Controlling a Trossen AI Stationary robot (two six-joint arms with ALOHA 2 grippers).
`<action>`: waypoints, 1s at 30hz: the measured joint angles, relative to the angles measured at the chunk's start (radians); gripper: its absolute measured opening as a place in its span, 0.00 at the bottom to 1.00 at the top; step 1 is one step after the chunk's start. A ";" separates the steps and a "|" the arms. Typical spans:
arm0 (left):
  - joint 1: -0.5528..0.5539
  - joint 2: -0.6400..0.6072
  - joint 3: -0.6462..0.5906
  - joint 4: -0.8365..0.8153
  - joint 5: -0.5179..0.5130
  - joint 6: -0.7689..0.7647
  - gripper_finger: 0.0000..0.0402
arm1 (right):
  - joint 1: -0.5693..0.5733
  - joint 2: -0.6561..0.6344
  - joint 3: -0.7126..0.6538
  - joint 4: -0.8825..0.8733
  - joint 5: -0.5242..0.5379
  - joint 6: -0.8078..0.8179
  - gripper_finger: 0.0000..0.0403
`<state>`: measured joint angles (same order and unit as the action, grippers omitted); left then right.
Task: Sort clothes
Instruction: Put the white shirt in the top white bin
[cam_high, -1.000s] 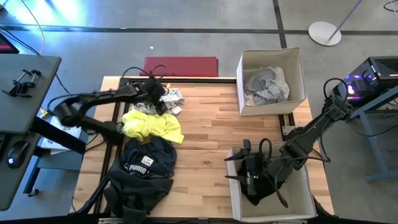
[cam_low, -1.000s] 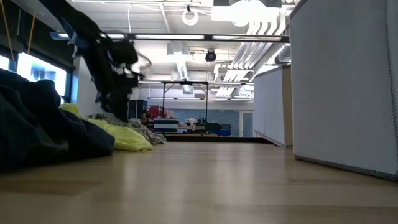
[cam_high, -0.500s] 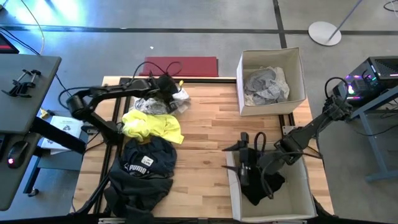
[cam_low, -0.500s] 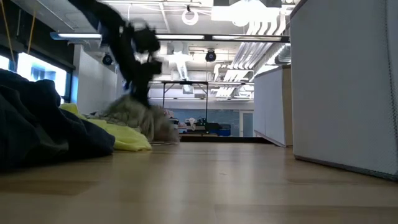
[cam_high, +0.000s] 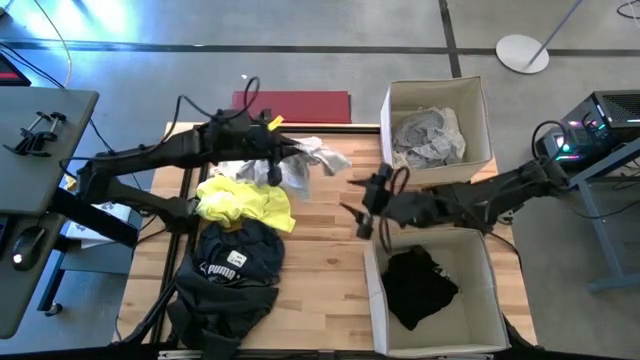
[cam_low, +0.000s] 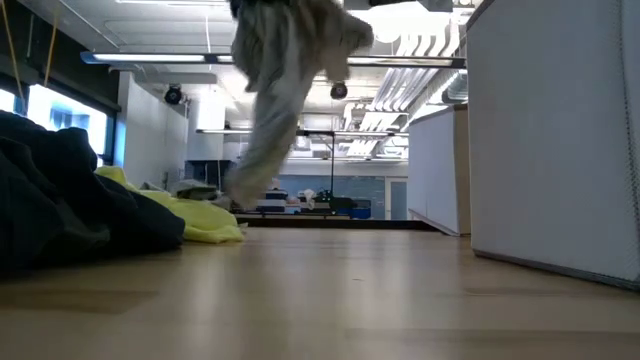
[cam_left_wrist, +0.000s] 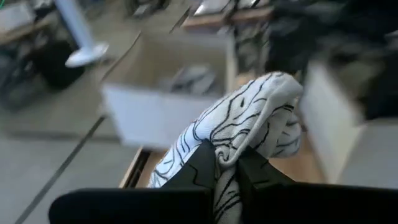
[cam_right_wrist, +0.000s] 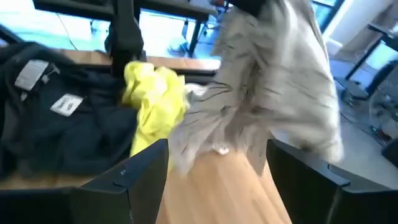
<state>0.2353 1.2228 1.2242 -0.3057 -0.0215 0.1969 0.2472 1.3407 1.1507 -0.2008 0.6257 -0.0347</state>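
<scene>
My left gripper (cam_high: 278, 163) is shut on a patterned grey-white garment (cam_high: 312, 158) above the table's far middle. In the low view the garment (cam_low: 285, 90) hangs long, and it fills much of the upper right of the right wrist view (cam_right_wrist: 273, 87). A neon yellow garment (cam_high: 245, 200) and a navy Puma garment (cam_high: 235, 265) lie on the table's left. My right gripper (cam_high: 362, 208) hovers open between the two boxes, its fingers (cam_right_wrist: 146, 171) wide with nothing between them. A black garment (cam_high: 420, 285) lies in the near box (cam_high: 372, 300). My left gripper pinches a bunched fold of the patterned garment (cam_left_wrist: 239, 140) between its two fingers (cam_left_wrist: 202, 165); several layers bulge out past the tips. The cloth hangs slack below the gripper. Its lower end (cam_low: 240, 190) reaches down behind the yellow garment; I cannot tell whether it touches the table.
The far box (cam_high: 387, 130) at the back right holds grey clothes (cam_high: 428, 138). A red mat (cam_high: 290, 105) lies beyond the table's far edge. Bare wood shows in the table's middle (cam_high: 325, 250).
My left gripper has shut on the patterned garment, risen and swung toward the table's right, drawing the cloth up off the pile. My right gripper, still open, has moved from above the near box toward the table's middle.
</scene>
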 joint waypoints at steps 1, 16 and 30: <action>-0.012 0.000 0.003 0.017 0.013 0.007 0.00 | -0.025 0.000 0.000 0.028 -0.034 -0.024 0.64; -0.069 0.030 0.006 0.072 0.018 0.040 0.00 | -0.134 0.000 0.090 -0.015 -0.105 -0.143 0.69; -0.072 0.119 0.006 0.154 0.047 0.041 0.00 | -0.236 0.083 0.116 -0.048 -0.365 -0.156 0.84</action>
<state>0.1631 1.3418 1.2304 -0.1521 0.0258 0.2379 0.0116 1.4234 1.2666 -0.2493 0.2603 -0.1905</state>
